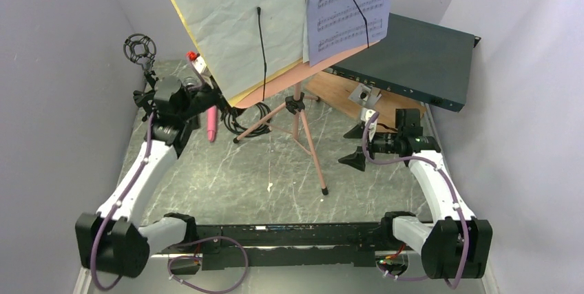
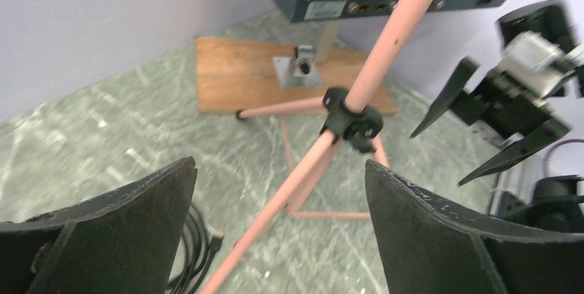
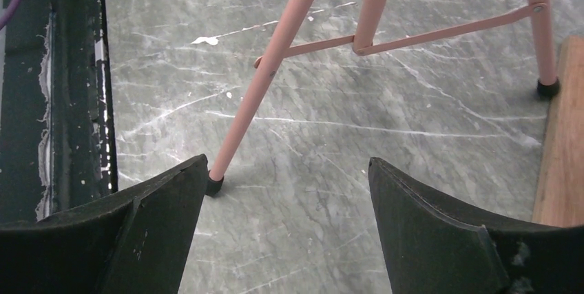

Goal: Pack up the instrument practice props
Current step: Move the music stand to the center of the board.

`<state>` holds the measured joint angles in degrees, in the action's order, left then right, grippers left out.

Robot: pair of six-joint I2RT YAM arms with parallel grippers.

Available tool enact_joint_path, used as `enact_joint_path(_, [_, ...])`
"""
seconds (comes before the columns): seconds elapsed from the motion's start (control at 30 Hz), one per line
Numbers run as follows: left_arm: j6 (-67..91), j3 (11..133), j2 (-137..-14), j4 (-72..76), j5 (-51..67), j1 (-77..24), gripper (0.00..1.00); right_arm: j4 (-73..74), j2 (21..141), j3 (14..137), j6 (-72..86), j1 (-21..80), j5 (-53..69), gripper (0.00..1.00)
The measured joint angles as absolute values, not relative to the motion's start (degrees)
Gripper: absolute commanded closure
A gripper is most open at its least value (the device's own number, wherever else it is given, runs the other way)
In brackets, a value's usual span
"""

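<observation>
The pink music desk (image 1: pixel 275 87) stands on its tripod legs (image 1: pixel 311 156) mid-table, holding a white page (image 1: pixel 234 12) over a yellow one and a printed sheet-music page (image 1: pixel 348 5). A pink microphone (image 1: pixel 211 126) lies on the table just below my left gripper (image 1: pixel 210 98). That gripper (image 2: pixel 279 166) is open and empty, with a pink tripod leg (image 2: pixel 289 191) slanting past ahead of its fingers. A black mic holder (image 1: pixel 140 47) stands at the far left. My right gripper (image 1: pixel 356 144) is open and empty over bare table; a tripod foot (image 3: pixel 215 185) rests beside its left finger (image 3: pixel 158 218).
A dark teal rack box (image 1: pixel 406 60) sits at the back right, partly over a brown wooden board (image 1: pixel 337 91) with a small metal bracket (image 1: pixel 363 94). A coiled black cable (image 1: pixel 248 118) lies by the tripod. Purple walls close in on both sides.
</observation>
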<state>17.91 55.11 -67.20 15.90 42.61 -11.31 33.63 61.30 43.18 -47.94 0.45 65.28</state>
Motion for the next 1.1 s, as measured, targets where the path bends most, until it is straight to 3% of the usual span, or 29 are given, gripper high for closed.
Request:
enact_joint_path(0.33, [7.55, 43.27, -47.64, -1.61, 26.33, -11.07, 0.01, 44.27, 55.33, 49.63, -52.49, -5.34, 66.06, 0.07])
enact_joint_path(0.63, [3.62, 40.53, -38.33, -9.85, 16.56, -11.07, 0.01, 56.14, 57.95, 72.18, -50.61, -10.52, 67.53, 0.07])
enact_joint_path(0.87, [3.40, 40.51, -38.15, -11.84, 14.92, -11.07, 0.00, 52.38, 63.55, 90.15, -34.72, -12.43, 65.45, 0.07])
enact_joint_path(1.1, [2.61, 40.51, -38.02, -11.94, 14.09, -11.07, 0.01, 36.12, 72.75, 101.80, -8.45, -17.34, 64.97, 0.12])
